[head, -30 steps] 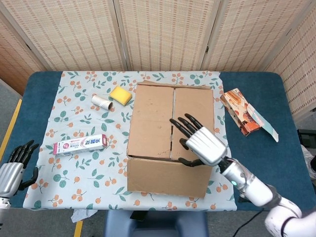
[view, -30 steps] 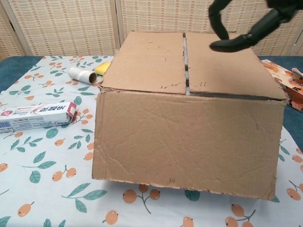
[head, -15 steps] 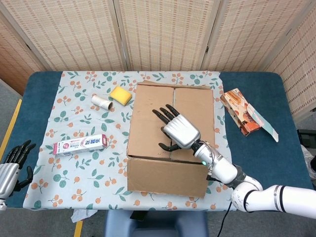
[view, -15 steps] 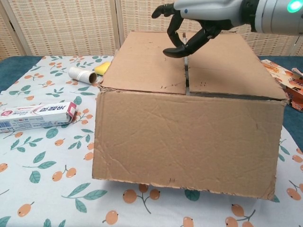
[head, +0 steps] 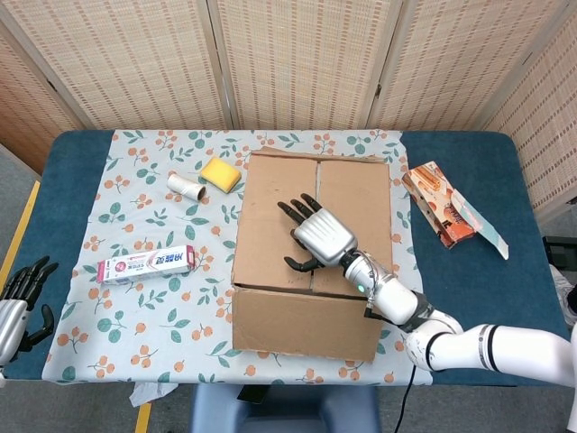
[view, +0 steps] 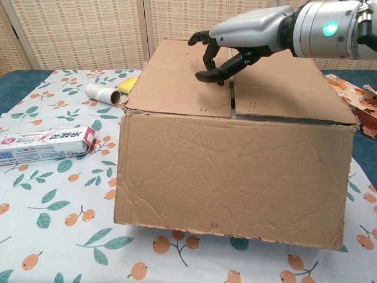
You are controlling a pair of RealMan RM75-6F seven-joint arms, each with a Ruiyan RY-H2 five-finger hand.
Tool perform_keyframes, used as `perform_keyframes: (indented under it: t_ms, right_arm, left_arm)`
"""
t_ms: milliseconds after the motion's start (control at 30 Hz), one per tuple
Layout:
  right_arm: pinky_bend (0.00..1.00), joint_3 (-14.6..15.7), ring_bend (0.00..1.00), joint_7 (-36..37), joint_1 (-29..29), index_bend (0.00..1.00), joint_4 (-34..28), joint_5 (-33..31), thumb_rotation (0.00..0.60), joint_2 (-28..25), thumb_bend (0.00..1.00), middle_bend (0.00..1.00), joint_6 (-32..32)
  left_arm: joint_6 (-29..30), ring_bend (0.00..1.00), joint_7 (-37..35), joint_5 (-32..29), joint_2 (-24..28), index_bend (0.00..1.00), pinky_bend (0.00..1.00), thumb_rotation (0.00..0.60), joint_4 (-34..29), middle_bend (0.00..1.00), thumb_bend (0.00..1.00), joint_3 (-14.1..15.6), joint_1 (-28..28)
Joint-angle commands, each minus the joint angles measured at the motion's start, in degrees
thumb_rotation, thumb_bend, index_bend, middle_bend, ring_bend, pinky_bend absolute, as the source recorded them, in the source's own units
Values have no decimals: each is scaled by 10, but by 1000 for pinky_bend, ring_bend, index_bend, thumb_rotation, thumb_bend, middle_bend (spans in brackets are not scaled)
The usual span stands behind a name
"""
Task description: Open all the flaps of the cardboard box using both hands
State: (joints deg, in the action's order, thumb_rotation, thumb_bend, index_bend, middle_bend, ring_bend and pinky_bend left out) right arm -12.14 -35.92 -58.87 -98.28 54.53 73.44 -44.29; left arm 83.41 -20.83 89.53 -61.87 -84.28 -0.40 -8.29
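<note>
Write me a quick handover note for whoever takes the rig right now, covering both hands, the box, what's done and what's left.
Right hand: open, fingers spread, over the top of the cardboard box near the centre seam; holds nothing. From the chest view it seems just above the left flap; contact is unclear.
Left hand: open, raised by the table's near left edge, far from the box.
Box: mid-table on the floral cloth, both top flaps flat and closed.
Done: nothing opened.
Left: lift every flap, bringing the left hand in.
</note>
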Motion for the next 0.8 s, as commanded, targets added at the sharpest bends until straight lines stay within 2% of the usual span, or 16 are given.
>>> perform_keyframes:
  t_ms: [33,267,467,700,800]
  right_arm:
    - [0,6,0,4,-6,507,8,-5,135,4,467,0,3]
    - [0,16,0,10,-17,504,15,-13,130,2,466,0,1]
    - [0,43,0,-11,-11,563,29,6,127,1,466,0,-19]
    - [0,45,0,12,-8,581,34,19,128,-2,466,0,-23]
    - [0,48,0,15,-4,595,26,26,128,-11,467,0,-28]
  left_arm:
    - [-3,0,2,0,0,58,0,600,0,0,845,0,-1]
    - [4,0,3,-3,-1,66,0,600,0,0,851,-2,2]
    - [8,0,5,6,1,179,0,600,-1,0,936,2,5]
    - [14,0,11,12,-9,280,0,600,19,0,954,-1,2]
    - [14,0,9,9,-12,295,0,600,21,0,957,-3,2]
